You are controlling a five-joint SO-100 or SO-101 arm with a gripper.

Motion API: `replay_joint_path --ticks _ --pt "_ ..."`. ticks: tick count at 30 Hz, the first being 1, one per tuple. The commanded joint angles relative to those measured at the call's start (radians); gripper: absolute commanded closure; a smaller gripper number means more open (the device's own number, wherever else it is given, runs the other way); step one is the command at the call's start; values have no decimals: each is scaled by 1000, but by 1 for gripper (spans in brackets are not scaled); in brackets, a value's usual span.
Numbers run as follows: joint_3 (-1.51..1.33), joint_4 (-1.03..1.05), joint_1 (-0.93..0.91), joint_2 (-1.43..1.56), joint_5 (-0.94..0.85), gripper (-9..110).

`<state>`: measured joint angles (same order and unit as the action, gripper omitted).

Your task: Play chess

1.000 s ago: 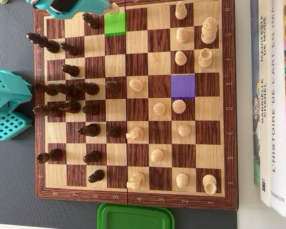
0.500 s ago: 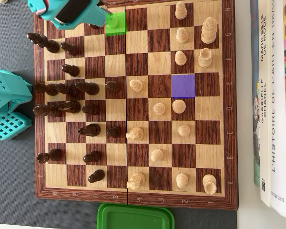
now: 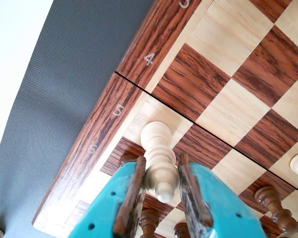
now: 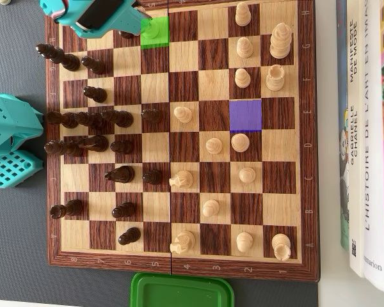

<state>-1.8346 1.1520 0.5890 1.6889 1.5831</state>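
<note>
A wooden chessboard (image 4: pixel 180 265) lies on a grey mat. My teal gripper (image 3: pixel 161 163) with brown pads is shut on a tall white chess piece (image 3: pixel 158 146), gripping it near its head. The piece's base is on or just over a light square beside the rim numbers 5 and 6. In the overhead view the gripper (image 4: pixel 143 24) is at the board's top edge, and the piece (image 4: pixel 155 28) sits in a green-marked square (image 4: pixel 155 39). A purple-marked square (image 4: pixel 246 115) right of centre has no piece on it.
Dark pieces (image 4: pixel 96 119) crowd the board's left half and white pieces (image 4: pixel 243 80) the right. Dark pieces (image 3: pixel 273 203) stand close under my gripper. The teal arm base (image 4: pixel 9 137) is at left, a green lid (image 4: pixel 182 291) below, and books (image 4: pixel 365 128) at right.
</note>
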Motion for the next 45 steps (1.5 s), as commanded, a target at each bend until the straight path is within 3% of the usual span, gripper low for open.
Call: replay_joint_path --ticks 1,9,45 --pt "14 -9 -8 3 5 98" --pt "14 -8 -2 5 5 91" --pt "25 -9 43 55 5 86"
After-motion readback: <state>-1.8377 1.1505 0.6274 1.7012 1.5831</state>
